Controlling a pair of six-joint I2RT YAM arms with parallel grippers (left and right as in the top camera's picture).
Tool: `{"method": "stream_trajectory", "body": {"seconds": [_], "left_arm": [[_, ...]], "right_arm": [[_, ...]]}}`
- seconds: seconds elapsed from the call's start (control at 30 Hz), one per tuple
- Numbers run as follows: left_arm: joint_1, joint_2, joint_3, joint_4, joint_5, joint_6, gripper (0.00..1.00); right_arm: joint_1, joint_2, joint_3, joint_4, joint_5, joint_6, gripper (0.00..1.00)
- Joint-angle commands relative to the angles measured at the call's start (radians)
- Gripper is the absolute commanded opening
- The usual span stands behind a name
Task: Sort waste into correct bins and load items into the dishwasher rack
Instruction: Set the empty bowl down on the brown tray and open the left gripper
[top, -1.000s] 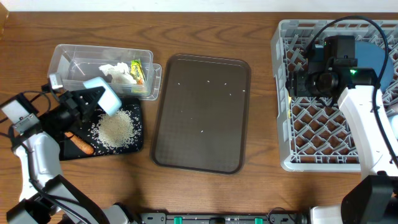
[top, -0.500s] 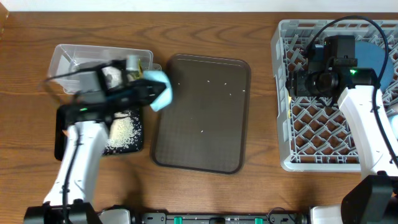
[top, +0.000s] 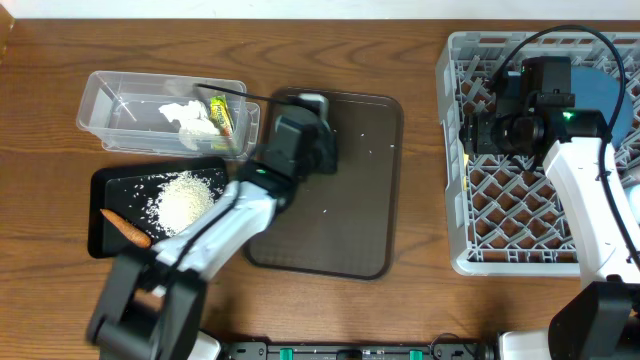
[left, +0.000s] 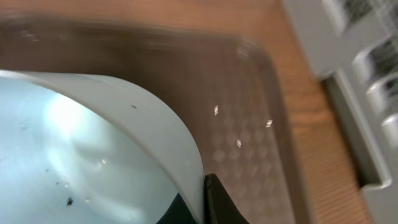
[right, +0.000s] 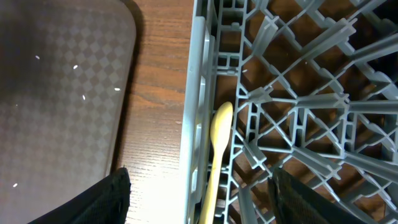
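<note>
**Light blue cup held over the tray; right arm idle at the rack**

The left end effector (top: 312, 112) hung over the far edge of the brown tray (top: 340, 230). It was closed on the light blue cup (left: 81, 155). In the left wrist view the cup filled the lower left of the picture, and one dark fingertip (left: 214, 202) lay against its rim. The other finger was inside the rim.

The right end effector (right: 200, 180) hovered over the left wall of the dishwasher rack (top: 520, 210), fingers spread wide and holding nothing. The pale yellow spoon (right: 217, 149) lay inside the rack along that wall. The dark blue plate (top: 600, 85) sat at the rack's far right.

The clear tub (top: 105, 100) held the tissues (top: 185, 115) and the snack wrapper (top: 221, 116). Just in front of it, the black bin (top: 98, 205) held the rice (top: 185, 200) and the carrot piece (top: 125, 228). A few loose grains (top: 327, 211) dotted the tray. Everything stood on the wooden bench (top: 420, 300).
</note>
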Motion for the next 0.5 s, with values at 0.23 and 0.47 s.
{"method": "stream_trajectory", "body": {"seconds": [0.23,0.47], "left_arm": [[-0.106,0.097,0.019,0.059,-0.060,0.013,0.06],[-0.101,0.063,0.019,0.035,-0.052,0.013,0.46]], "right_arm": [[0.002,-0.002,0.001,0.003,0.002,0.016,0.70],[0.002,-0.002,0.001,0.029,0.001,0.016,0.70]]}}
